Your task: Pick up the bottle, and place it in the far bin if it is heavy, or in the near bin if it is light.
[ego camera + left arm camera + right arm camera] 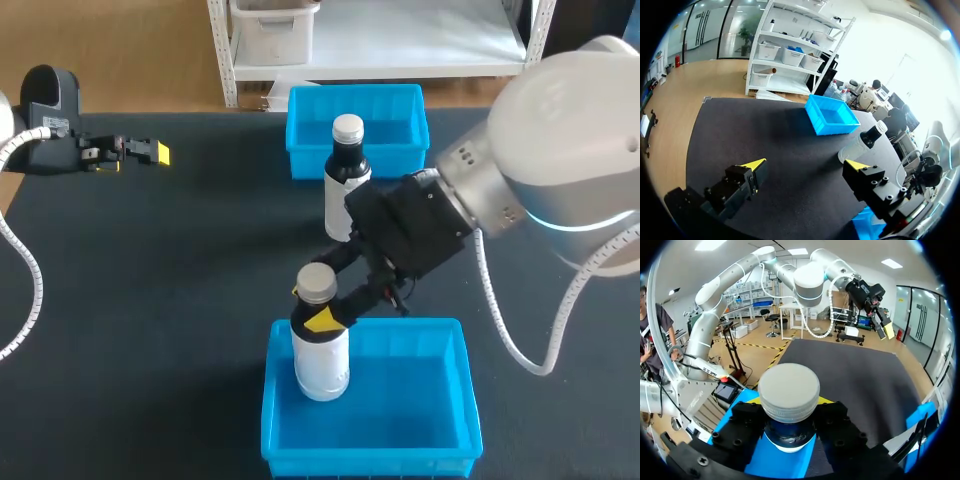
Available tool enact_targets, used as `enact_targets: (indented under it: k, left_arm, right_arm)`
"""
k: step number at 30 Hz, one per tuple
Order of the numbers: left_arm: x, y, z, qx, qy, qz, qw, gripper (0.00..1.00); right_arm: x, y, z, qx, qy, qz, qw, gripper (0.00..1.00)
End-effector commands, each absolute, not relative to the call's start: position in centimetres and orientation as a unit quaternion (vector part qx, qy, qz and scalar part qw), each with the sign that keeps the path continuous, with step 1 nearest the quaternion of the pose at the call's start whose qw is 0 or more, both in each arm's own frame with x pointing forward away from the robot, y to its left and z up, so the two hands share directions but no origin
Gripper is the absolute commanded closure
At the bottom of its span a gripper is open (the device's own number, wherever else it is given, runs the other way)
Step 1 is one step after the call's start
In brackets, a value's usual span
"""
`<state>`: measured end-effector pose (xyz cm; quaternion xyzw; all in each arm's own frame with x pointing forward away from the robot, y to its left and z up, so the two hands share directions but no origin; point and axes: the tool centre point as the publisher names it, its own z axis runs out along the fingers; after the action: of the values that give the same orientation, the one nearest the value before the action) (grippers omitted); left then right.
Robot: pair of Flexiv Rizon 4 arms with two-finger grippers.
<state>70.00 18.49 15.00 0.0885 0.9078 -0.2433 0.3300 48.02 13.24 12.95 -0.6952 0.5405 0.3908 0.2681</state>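
**Grey-capped bottle being released at the near bin**

The right gripper [322,318] is opening around the grey-capped bottle [321,366] just below its cap, one finger on each side. The bottle stands upright in the near bin's [440,330] far left corner. A white-capped bottle [346,165] stands just before the far bin [400,100]. The left gripper [160,153], fingers spread, hangs near the table's [150,300] far left edge.

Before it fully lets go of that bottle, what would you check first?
1. right gripper opening around the held bottle: ok.
2. Held bottle upright: ok.
3. Held bottle within the near bin walls: ok.
4. Its base touching the bin floor: cannot tell.
5. left gripper open, well away from the bin: ok.
6. second bottle standing apart from the near bin: ok.
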Motion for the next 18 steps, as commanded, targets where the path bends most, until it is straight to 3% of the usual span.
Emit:
enact_targets:
  k: [1,2,11,18]
  left_arm:
    - [70.0,18.5,15.0,0.088,0.908,-0.243,0.330,0.00]
    - [70.0,18.5,15.0,0.088,0.908,-0.243,0.330,0.00]
    - [70.0,18.5,15.0,0.088,0.908,-0.243,0.330,0.00]
    - [70.0,18.5,15.0,0.088,0.908,-0.243,0.330,0.00]
  right_arm:
    - [48.2,13.3,12.9,-0.695,0.540,0.394,0.264,0.04]
    - [48.2,13.3,12.8,-0.695,0.540,0.395,0.263,0.00]
    - [48.3,12.9,12.7,-0.691,0.543,0.402,0.257,0.00]
    - [49.5,9.4,13.2,-0.677,0.572,0.384,0.260,0.00]
